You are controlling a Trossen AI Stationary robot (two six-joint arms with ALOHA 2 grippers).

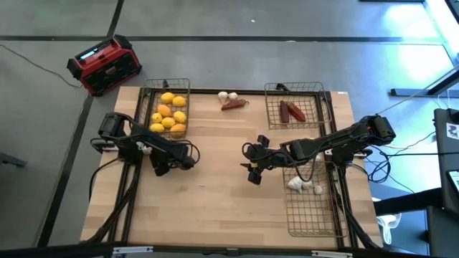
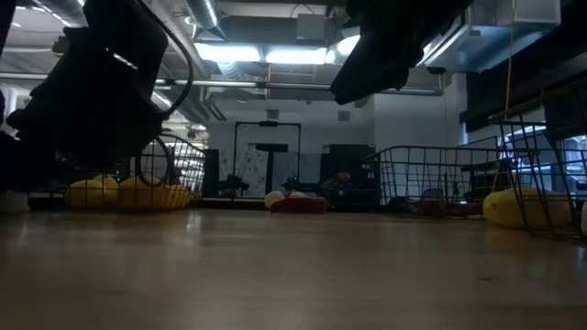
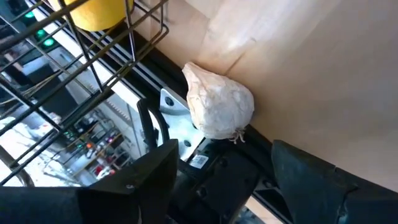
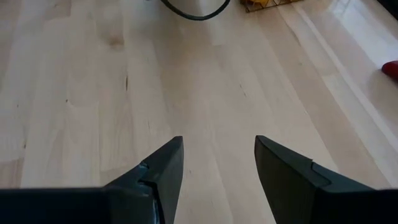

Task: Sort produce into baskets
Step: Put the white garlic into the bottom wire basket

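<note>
My left gripper [image 3: 227, 162] is open close to its own arm's base [image 1: 152, 156], at the table's left. A white garlic bulb [image 3: 217, 106] lies just beyond its fingertips, resting on the wood against the black frame there, untouched. My right gripper [image 4: 217, 162] hangs open over bare wood at the table's middle [image 1: 252, 168]. The far left basket [image 1: 168, 107] holds yellow and orange fruits. Dark red pieces [image 1: 292, 111] lie in the far right basket [image 1: 319, 97]. The near right basket [image 1: 315, 215] holds garlic bulbs [image 1: 300, 185].
Two garlic bulbs and a dark red piece [image 1: 231, 100] lie loose at the table's far middle, also seen in the low view [image 2: 293, 203]. A red-and-black box [image 1: 104, 66] stands on the floor beyond the far left corner. Bare wood spreads over the middle and near side.
</note>
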